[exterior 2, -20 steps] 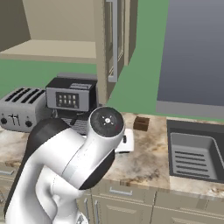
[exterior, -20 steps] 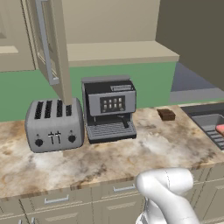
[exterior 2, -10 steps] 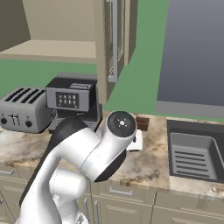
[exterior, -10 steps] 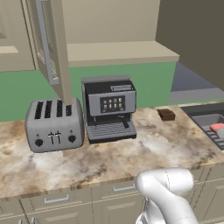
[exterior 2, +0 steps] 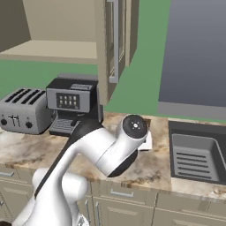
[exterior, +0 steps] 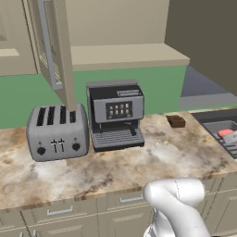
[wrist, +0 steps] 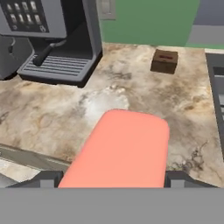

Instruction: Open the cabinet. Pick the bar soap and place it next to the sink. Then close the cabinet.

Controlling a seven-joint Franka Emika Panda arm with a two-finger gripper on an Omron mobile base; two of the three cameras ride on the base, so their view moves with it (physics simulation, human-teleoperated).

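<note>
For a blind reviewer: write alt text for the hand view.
A salmon-pink bar soap sits between the gripper fingers, above a marbled counter. Beyond it stand a coffee machine and a small brown block.

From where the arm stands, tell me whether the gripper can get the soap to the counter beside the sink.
Probably yes. The gripper holds the bar soap above bare counter, and nothing stands between it and the sink; the brown block sits farther back.
</note>
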